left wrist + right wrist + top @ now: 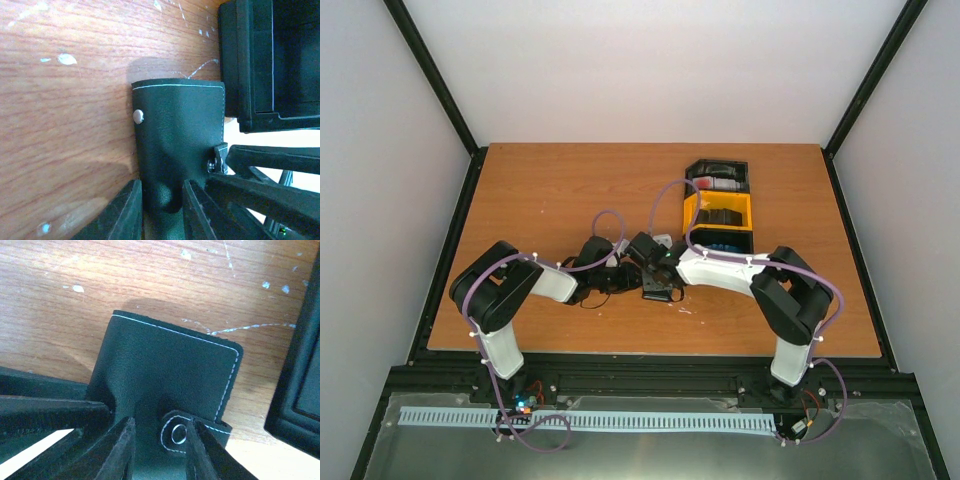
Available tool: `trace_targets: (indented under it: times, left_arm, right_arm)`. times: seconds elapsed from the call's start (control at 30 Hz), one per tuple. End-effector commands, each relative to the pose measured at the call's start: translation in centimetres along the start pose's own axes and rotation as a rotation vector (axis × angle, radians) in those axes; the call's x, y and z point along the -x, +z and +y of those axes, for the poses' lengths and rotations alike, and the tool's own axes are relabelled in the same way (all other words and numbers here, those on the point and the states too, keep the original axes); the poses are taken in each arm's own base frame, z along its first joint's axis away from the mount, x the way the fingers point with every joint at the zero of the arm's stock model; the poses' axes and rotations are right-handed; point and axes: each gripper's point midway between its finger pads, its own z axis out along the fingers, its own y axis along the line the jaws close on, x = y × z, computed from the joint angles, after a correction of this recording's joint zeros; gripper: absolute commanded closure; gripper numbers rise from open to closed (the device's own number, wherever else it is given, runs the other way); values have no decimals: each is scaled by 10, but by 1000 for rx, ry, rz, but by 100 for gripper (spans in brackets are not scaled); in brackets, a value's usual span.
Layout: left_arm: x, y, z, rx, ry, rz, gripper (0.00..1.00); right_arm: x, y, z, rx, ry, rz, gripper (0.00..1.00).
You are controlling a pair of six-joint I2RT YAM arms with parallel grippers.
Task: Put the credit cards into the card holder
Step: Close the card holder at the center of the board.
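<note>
Near the middle of the surface (550, 190), the left gripper (160, 190) is clamped on one end of the folded black card holder (177, 125), which is held off the table. The right gripper (162, 422) has its jaws apart astride the closing tab (177, 434). Beyond, the credit cards (718, 184) appear to sit in the black-and-yellow trays (692, 215). No card looks loaded yet, so opening the holder and every insertion seem left to do.

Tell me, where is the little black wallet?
Top view: the card holder is mid-table between both arms' fingers, by the near end of the black and yellow trays.
</note>
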Motion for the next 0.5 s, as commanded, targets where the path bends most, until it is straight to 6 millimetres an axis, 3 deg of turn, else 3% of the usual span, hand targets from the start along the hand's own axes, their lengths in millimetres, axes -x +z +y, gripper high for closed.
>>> trace_targets:
  times: [0.0,0.2,0.47]
  left_arm:
    - [-98,-18,116,414,-201,268,75]
    - [-99,-18,116,415,-203,269,74]
    - [-99,-18,116,415,-203,268,74]
  right_arm:
    - [14,-18,-6,7,51,-75,71]
    - [15,-21,-13,12,91,-94,77]
    - [8,-8,-21,83,187,-59,84]
